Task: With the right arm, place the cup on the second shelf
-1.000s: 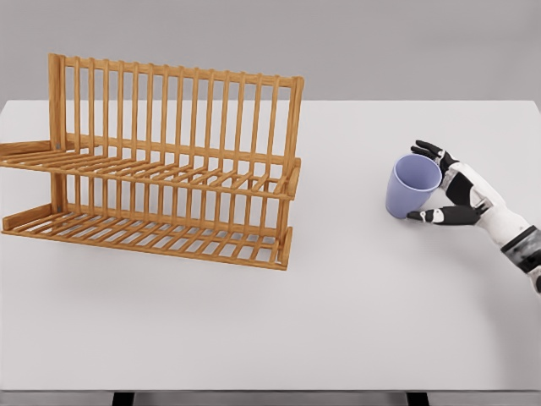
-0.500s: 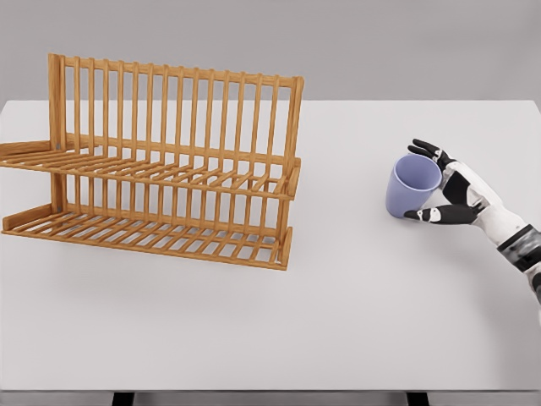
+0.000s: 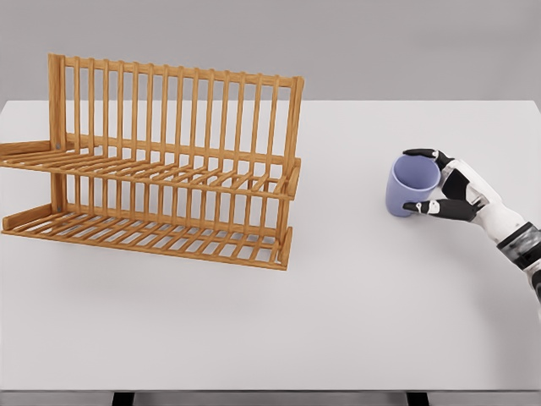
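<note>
One robot hand [image 3: 438, 184] is in my view, the right one, its white arm [image 3: 511, 233] coming in from the right edge and reaching left across the white surface [image 3: 338, 313]. It is wrapped around the lavender cup [image 3: 412, 186]: I see dark fingers [image 3: 420, 154] curled over the cup's far rim and the thumb [image 3: 421, 206] pressed against its near side, so I call that a grasp on the cup. The cup is upright, its open mouth turned up, its rounded bottom pointing down. I cannot tell whether its lower edge touches the surface or hangs just above it. It is on the right half of the surface, well apart from the wooden rack [image 3: 169, 161], which stands on the left half. The rack has two slatted shelves: the upper shelf [image 3: 152, 169] and the lower shelf [image 3: 144, 233], with a tall back of upright bars rising behind them. Both shelves run from the picture's left edge toward the middle, and the rack's right end post is the part nearest the cup. I see the dark tops of two legs peeking out below the surface's near edge.
</note>
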